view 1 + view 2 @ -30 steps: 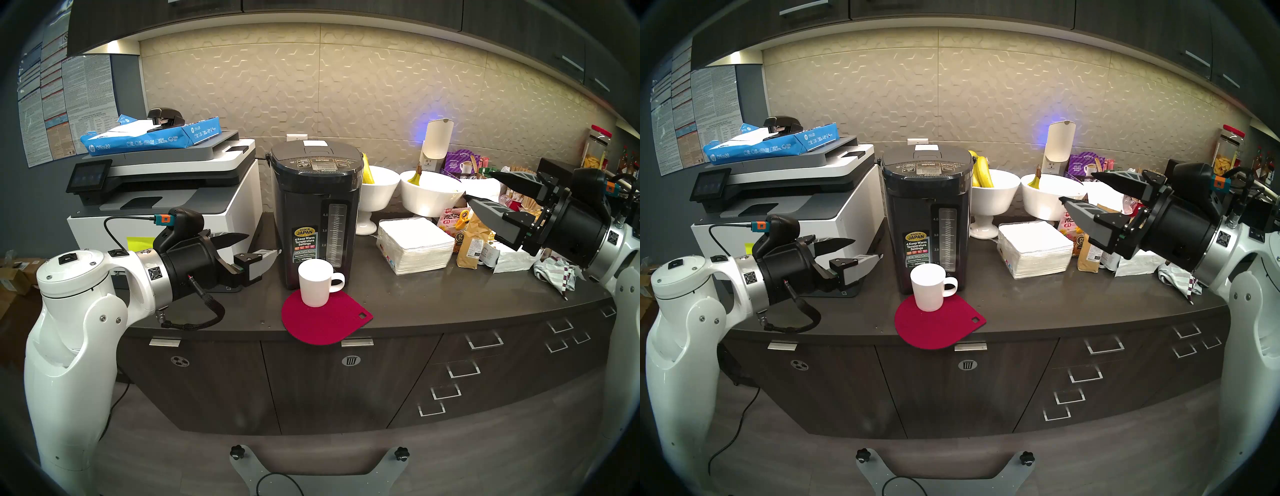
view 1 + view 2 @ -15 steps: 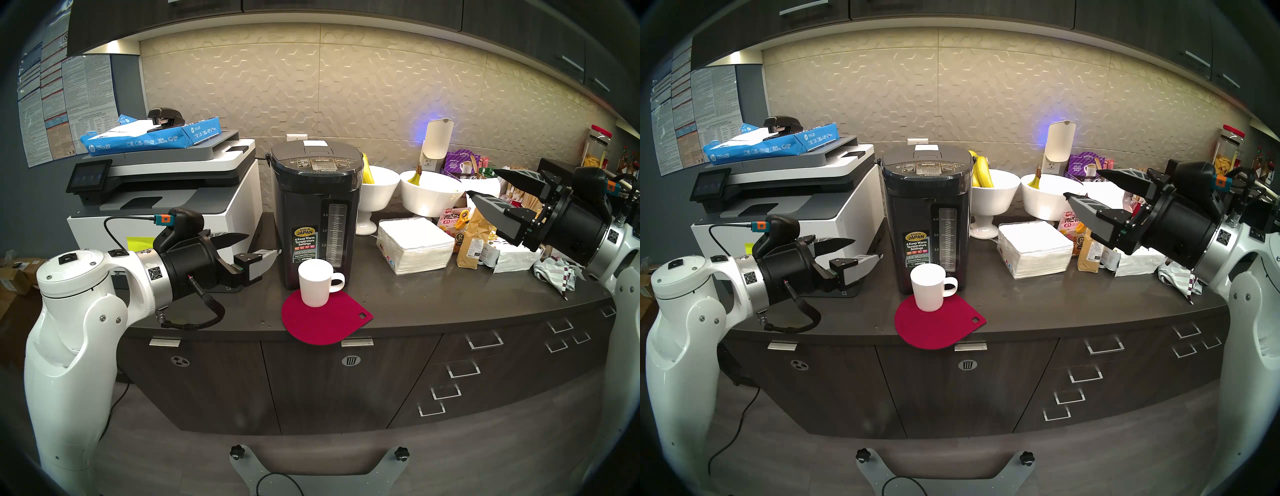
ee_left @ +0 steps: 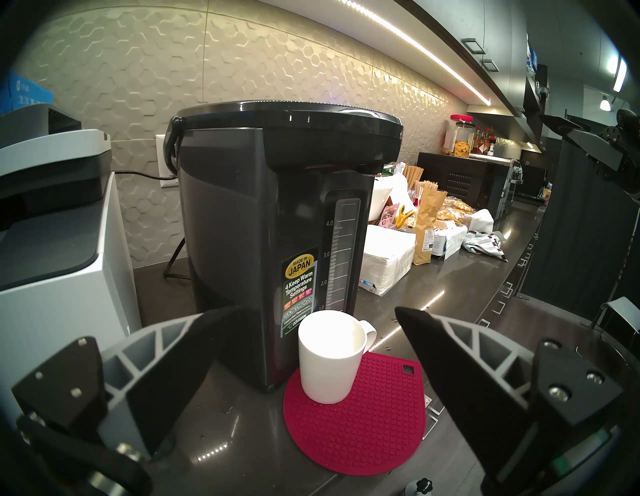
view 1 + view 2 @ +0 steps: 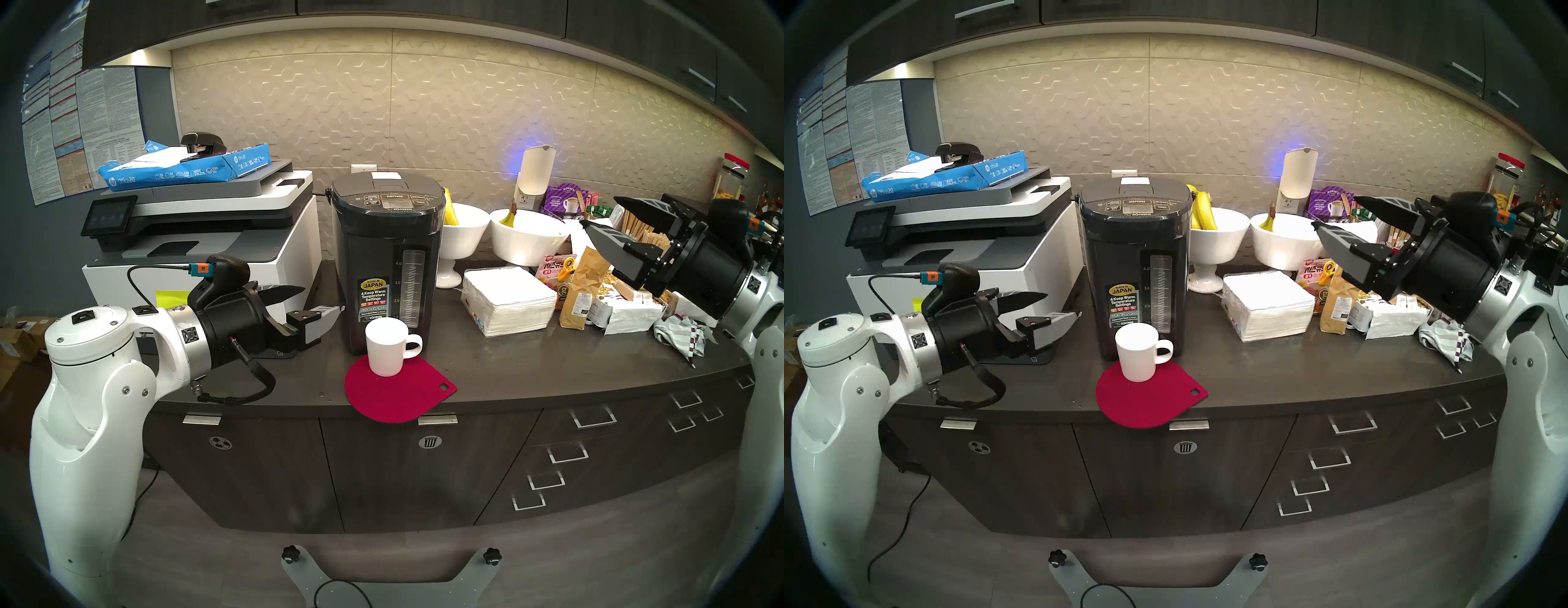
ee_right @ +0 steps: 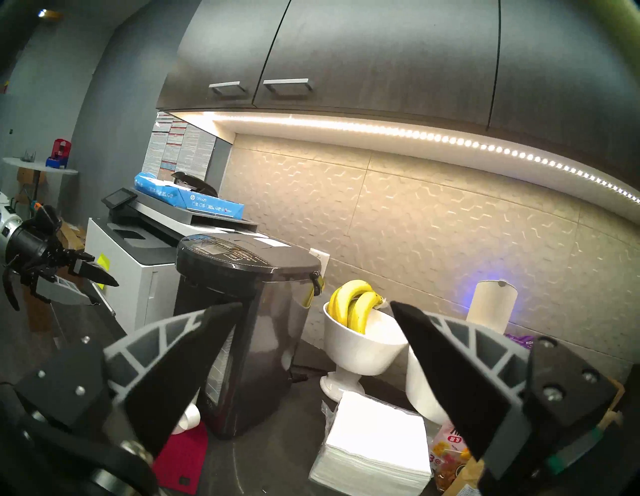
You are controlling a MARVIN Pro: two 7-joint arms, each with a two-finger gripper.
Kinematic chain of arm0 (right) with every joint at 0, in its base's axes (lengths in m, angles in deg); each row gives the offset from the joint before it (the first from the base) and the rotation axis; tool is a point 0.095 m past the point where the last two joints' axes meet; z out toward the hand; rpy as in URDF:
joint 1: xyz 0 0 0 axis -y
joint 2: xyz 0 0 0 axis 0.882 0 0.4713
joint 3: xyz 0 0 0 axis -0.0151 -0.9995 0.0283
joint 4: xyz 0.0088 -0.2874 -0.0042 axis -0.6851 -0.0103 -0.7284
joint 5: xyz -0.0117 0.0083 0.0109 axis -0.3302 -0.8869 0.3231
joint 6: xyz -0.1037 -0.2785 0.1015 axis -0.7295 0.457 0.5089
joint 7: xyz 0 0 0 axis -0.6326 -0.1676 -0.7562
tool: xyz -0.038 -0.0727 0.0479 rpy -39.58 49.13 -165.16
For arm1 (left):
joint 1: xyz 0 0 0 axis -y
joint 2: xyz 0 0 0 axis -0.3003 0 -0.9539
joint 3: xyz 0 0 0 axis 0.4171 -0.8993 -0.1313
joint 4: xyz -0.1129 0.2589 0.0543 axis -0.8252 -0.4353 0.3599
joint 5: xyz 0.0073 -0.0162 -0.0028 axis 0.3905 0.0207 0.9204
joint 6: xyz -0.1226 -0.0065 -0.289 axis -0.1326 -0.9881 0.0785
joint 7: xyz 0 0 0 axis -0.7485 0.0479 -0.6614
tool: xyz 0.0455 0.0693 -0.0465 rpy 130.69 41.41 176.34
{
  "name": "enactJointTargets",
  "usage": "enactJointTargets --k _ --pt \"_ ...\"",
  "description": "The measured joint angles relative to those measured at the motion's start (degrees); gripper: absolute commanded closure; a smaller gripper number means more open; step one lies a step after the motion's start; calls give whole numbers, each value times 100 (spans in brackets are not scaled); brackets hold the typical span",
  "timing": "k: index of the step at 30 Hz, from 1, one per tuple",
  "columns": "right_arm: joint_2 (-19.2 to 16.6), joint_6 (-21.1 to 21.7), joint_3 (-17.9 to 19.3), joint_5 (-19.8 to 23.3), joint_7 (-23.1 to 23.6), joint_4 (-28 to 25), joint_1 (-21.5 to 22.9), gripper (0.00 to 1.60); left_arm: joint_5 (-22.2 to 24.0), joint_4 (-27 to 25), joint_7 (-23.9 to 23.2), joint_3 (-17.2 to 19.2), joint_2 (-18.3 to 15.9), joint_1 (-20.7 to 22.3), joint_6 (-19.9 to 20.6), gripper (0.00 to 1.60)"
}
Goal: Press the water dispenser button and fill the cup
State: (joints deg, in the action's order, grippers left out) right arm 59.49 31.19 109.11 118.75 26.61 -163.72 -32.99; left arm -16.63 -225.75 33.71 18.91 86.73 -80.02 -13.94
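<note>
The dark water dispenser [image 4: 386, 263] [image 3: 277, 225] [image 5: 239, 332] stands mid-counter, its DISPENSE button [image 4: 394, 196] [image 4: 1137, 202] on the top panel with nothing touching it. The white cup [image 4: 387, 353] [image 4: 1138, 358] [image 3: 329, 360] sits upright on a red mat [image 4: 399, 392] against the dispenser's front, handle to the right, and looks empty inside. My left gripper [image 4: 322, 299] [image 3: 317, 310] is open, level, just left of the dispenser's lower body. My right gripper [image 4: 598, 211] [image 5: 316, 304] is open and empty, raised far right over the snack bags, pointing at the dispenser.
A white-grey printer [image 4: 203, 237] stands close on the dispenser's left. Two white bowls with bananas [image 4: 464, 233] [image 4: 528, 237], a napkin stack [image 4: 509, 299], snack bags [image 4: 581, 293] and a checked cloth [image 4: 679, 335] crowd the counter to the right. Dark cabinets hang overhead.
My right gripper has drawn back to the right and risen a little, still open. The left arm, cup and dispenser have not moved.
</note>
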Motion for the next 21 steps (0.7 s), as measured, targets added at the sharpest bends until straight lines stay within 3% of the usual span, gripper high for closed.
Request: enactJointTargets --k 8,21 --pt "49 109 -1 14 -117 14 45 0 0 0 0 0 0 0 0 0" --pt "335 -471 23 -52 -411 10 323 0 0 1 0 0 0 0 0 0"
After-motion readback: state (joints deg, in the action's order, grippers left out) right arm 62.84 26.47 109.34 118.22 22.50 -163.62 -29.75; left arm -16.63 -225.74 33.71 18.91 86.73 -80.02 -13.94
